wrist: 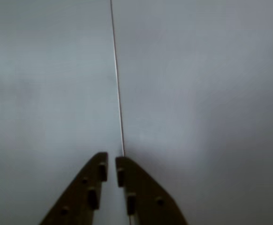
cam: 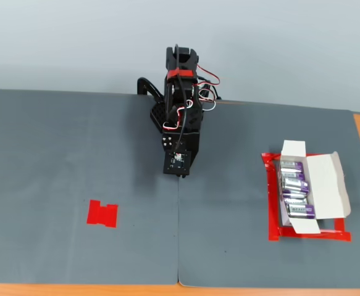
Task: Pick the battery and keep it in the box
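Wrist view: the gripper (wrist: 112,168) is seen entering from the bottom edge, its two black fingers (wrist: 87,192) drawn nearly together with only a narrow slit between the tips; nothing is held between them. A grey mat (wrist: 197,93) fills the frame, and a thin seam (wrist: 117,79) is seen running from the top centre down to the fingertips.

Fixed view: the black arm (cam: 181,117) is recorded at upper centre, folded down over the grey mat, with the gripper (cam: 180,176) just above the mat's central seam. A flat red tape patch (cam: 102,213) is noted at lower left. At the right, the box (cam: 328,182) lies open inside a red tape outline (cam: 272,209). A row of purple and silver cells is seen inside the box, the battery (cam: 300,211) nearest the lower end. No cell is seen loose on the mat.
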Robot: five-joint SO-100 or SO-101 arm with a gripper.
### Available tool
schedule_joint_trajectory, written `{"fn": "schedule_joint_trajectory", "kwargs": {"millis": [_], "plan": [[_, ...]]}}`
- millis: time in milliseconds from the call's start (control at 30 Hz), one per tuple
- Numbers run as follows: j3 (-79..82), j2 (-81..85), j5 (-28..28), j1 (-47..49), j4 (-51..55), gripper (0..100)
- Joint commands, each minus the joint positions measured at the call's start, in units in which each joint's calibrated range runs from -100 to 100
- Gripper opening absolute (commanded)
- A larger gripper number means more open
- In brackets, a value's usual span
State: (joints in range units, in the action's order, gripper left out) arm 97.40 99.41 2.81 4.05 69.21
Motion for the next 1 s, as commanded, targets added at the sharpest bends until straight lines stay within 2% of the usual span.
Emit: {"fn": "schedule_joint_trajectory", "kwargs": {"millis": [0,967], "plan": [[-3.82,0.17,0.19,-0.14,3.27,2],[-4.72,-0.08,-0.49,0.01,5.44,2]]}}
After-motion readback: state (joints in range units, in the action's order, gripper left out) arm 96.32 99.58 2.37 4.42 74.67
